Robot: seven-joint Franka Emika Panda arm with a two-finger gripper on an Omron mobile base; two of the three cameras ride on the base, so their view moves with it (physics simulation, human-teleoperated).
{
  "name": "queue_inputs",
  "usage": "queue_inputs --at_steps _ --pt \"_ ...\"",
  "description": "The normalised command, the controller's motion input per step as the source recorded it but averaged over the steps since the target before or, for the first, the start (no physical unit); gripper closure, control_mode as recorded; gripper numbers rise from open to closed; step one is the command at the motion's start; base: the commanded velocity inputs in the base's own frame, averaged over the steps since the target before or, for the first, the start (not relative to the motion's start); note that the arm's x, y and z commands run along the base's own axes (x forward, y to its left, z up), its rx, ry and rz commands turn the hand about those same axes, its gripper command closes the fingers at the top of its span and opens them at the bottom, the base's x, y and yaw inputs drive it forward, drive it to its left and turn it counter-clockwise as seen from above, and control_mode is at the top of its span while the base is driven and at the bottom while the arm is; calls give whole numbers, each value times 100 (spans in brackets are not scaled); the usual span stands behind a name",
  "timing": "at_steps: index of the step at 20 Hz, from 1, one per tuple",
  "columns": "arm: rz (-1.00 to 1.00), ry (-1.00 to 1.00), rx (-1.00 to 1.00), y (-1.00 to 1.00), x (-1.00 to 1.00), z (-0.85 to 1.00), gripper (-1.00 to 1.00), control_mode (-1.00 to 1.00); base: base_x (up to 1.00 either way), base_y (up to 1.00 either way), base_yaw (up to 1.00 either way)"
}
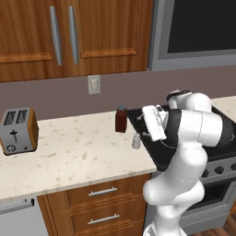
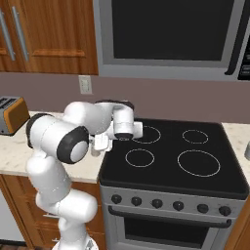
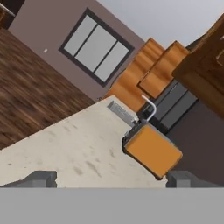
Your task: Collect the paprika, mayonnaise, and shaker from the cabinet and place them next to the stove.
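Two items: dark red-brown paprika (image 1: 121, 119), tiny shaker (image 1: 136, 141)

Toaster (image 1: 18, 130): brown-sided, silver-topped, upright on the speckled tabletop (image 1: 73, 156) at 9 o'clock. Wall outlet (image 1: 94, 84): on the backsplash at 12 o'clock. Microwave (image 2: 171, 36): dark-screened, mounted high at 1 o'clock. Drawers (image 1: 103, 203): short silver handles, below the tabletop edge at 6 o'clock.

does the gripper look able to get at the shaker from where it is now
Probably yes: the shaker stands free on the counter beside the stove, apart from the paprika. The open gripper points toward the toaster, so it must turn first.
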Motion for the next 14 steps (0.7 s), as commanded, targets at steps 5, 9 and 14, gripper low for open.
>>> queue_inputs --at_steps 5,9,14 --pt "0 -20 0 0 -79 61 -100 -100 0 0 0" --pt "0 -19 0 0 -84 61 -100 -100 0 0 0" --pt "0 -19 0 0 -82 57 -100 -100 0 0 0"
